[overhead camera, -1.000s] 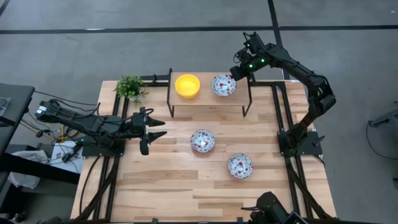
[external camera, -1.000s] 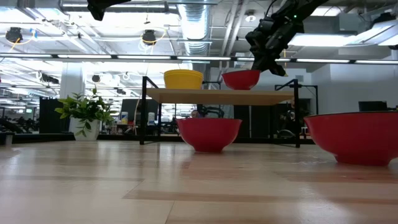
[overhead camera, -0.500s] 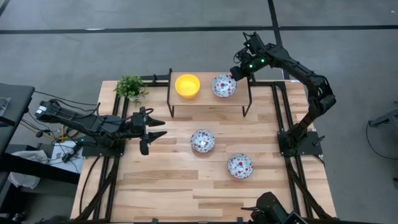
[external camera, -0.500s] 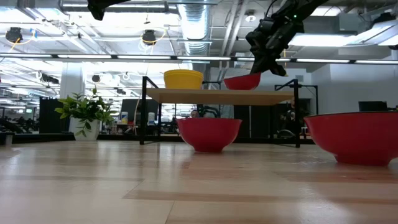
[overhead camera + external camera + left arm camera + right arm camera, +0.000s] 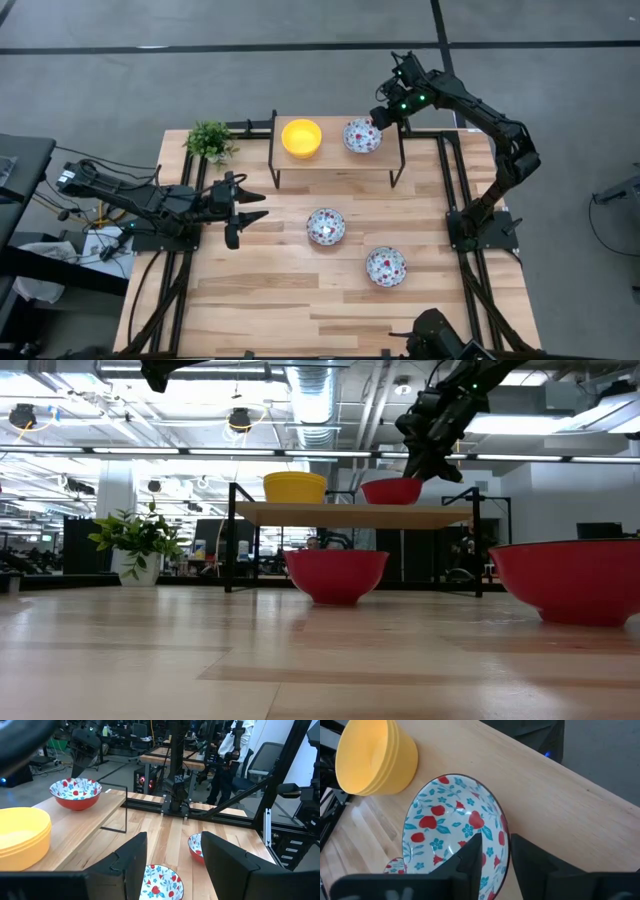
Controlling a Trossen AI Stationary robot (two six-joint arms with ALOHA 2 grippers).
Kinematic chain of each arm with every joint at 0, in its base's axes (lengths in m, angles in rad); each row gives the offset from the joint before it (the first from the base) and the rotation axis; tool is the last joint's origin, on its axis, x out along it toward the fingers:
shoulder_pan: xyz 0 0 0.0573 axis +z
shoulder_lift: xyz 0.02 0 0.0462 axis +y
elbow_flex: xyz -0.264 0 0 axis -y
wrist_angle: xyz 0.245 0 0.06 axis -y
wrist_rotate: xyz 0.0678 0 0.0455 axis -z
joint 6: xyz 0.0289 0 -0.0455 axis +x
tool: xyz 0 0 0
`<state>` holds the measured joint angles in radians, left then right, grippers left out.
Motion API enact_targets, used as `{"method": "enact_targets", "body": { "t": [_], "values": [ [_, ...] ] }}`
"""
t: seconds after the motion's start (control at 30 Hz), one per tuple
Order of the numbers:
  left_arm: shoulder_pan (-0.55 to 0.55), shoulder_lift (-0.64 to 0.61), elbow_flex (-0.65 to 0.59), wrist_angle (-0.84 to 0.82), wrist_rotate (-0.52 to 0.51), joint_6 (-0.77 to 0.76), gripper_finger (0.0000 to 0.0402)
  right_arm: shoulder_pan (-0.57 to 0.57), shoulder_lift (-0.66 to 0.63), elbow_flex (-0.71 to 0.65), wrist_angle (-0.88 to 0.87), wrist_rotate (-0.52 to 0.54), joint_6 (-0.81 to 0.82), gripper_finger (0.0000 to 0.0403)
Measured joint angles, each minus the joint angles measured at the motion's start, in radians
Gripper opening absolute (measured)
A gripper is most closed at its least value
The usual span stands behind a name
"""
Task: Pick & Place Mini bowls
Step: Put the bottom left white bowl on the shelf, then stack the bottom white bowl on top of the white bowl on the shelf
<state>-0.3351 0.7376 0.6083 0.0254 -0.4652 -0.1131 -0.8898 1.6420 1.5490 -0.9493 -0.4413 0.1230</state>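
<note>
Right claw point(image 5: 377, 118) has just spread apart astride the rim of the floral white mini bowl point(image 5: 361, 135), now settled level on the wooden shelf point(image 5: 335, 158); one placement looks done.

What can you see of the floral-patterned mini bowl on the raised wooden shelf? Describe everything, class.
The small round floral bowl is glossy white inside with red and blue flowers and red outside. It sits upright on the light wooden shelf, beside the stacked yellow bowls but apart from them. The right gripper is at its rim, one finger inside and one outside, jaws parted around the wall; whether they touch it is unclear.
</note>
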Motion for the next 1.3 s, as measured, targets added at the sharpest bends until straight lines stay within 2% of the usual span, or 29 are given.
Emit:
{"method": "enact_targets", "body": {
  "t": [0.67, 1.03, 1.3],
  "values": [
    [0.0, 0.0, 0.0, 0.002, 0.0, 0.0, 0.0186, -0.003, 0.0, 0.0, -0.053, 0.026, 0.0, 0.0133],
    [0.0, 0.0, 0.0, 0.002, 0.044, 0.0, 0.0186, -0.046, -0.02, 0.0, -0.072, 0.022, 0.008, 0.0127],
    [0.0, 0.0, 0.0, 0.002, 0.046, 0.0, 0.0186, -0.104, -0.106, 0.0, -0.148, 0.022, 0.009, 0.0123]
  ]
}}
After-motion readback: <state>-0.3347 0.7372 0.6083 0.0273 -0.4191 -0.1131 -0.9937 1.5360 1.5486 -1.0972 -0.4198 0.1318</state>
